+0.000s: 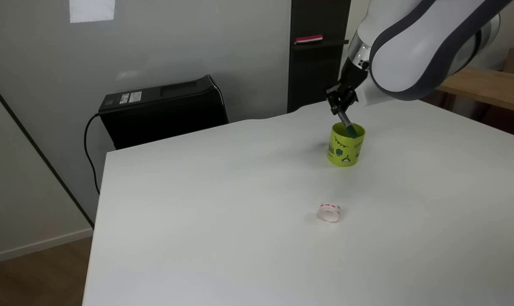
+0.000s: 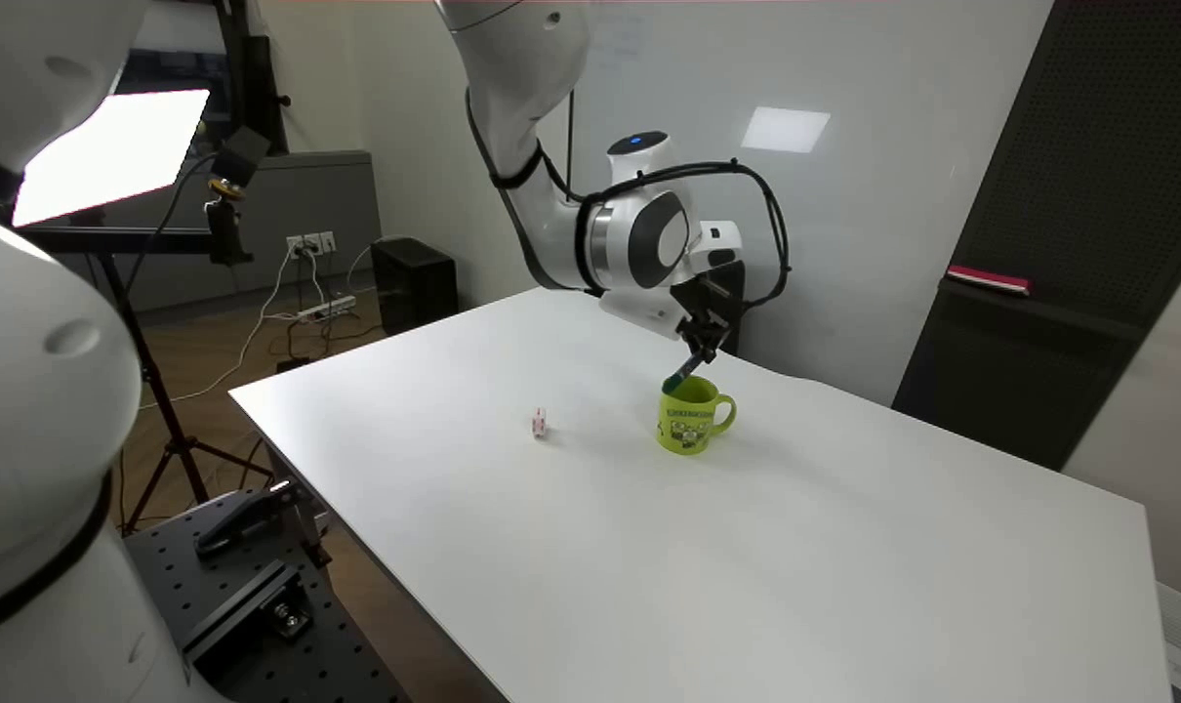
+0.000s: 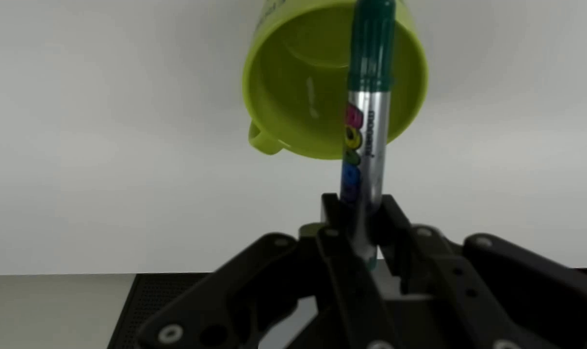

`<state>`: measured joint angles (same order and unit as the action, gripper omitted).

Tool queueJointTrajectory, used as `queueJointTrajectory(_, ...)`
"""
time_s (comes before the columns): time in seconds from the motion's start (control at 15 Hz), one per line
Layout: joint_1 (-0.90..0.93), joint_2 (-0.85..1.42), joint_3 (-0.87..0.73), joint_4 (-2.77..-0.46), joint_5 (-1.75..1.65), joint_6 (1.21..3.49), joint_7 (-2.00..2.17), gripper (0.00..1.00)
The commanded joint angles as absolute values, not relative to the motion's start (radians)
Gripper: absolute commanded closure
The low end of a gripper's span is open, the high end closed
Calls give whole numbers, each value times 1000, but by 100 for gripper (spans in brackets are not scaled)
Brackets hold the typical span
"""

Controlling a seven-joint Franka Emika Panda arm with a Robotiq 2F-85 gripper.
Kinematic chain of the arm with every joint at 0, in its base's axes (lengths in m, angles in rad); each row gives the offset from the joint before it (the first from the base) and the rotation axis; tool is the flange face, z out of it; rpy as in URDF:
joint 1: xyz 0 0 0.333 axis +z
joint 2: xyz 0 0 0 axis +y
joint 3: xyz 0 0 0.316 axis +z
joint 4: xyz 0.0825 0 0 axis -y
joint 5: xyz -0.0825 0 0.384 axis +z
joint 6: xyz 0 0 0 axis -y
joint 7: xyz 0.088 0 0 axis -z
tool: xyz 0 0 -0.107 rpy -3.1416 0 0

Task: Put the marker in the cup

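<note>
The marker (image 3: 368,131) has a silver barrel and a dark green cap. My gripper (image 3: 359,203) is shut on its rear part. The marker is tilted, cap end down, and also shows in both exterior views (image 1: 348,126) (image 2: 686,371). The lime-green cup (image 1: 341,154) stands upright on the table, with its handle visible in an exterior view (image 2: 684,435). In the wrist view the cap crosses the cup's mouth and overlaps its far rim. I cannot tell whether the cap end is below the rim. My gripper is above and beside the cup.
A small white and pinkish ring (image 1: 328,213) lies on the white table (image 1: 197,233), apart from the cup; it also shows in an exterior view (image 2: 539,423). A black box (image 1: 163,112) stands beyond the table edge. A whiteboard wall (image 2: 844,244) is behind the arm.
</note>
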<state>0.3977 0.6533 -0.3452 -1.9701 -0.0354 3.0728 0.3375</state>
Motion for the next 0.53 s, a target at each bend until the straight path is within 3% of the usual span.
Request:
queueJointTrajectory(0.0, 470, 664, -406, -1980, -20, 3097, 383, 94)
queueJointTrajectory(0.47, 449, 669, -378, -1925, 7, 2998, 377, 94)
